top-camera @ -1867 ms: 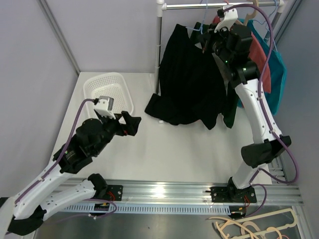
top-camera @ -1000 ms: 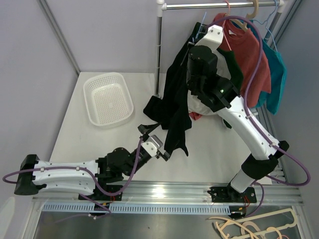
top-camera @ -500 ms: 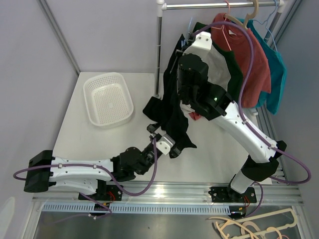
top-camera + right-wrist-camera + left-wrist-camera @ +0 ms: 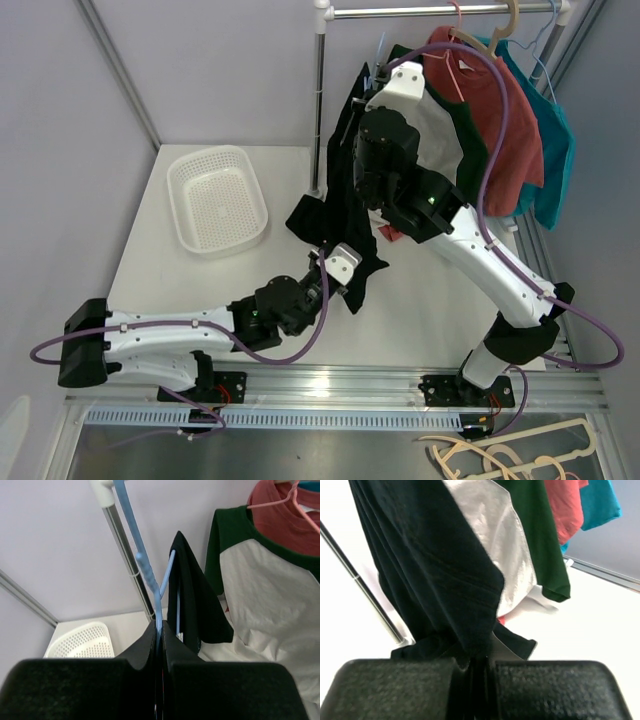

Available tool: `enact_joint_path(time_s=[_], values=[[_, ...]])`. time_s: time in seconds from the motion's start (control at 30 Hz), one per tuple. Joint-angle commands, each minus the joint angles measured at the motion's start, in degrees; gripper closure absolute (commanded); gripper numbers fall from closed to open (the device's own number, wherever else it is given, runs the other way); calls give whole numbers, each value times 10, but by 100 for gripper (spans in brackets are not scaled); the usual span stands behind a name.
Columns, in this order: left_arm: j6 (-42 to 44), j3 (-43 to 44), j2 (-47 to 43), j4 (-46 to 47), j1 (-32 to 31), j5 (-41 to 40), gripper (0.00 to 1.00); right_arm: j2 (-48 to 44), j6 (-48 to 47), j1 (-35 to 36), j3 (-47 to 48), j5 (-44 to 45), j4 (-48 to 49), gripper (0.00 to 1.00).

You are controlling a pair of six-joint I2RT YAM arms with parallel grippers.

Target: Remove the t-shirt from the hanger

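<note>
"Where's the black t-shirt (image 4: 336, 172) hanging?"

"On the light blue hanger (image 4: 146, 570), far side, right beside the rack's post. It drapes down towards the middle of the tabletop (image 4: 200, 280)."

"And the arms?"

"The left end effector (image 4: 479, 667) is pinched shut on the shirt's lower edge. The right end effector (image 4: 160, 635) is clamped tight on the hanger, higher up. A white basket (image 4: 207, 152) sits far left."
</note>
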Motion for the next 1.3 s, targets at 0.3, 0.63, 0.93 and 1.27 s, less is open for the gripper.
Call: enact_joint_path(time_s=[0.3,0.63,0.93,1.27], values=[[-110,25,-44,-68,-133,-24,99,48,-99,-72,15,40,199,100],[-210,-18,15,0,-228,-49,99,87,-104,-120,76,6,191,100],[-178,-48,-12,24,-268,-112,99,86,-100,-165,79,-14,171,100],[-130,-112,-234,-71,-216,-162,99,-50,-34,-186,-114,-96,190,100]])
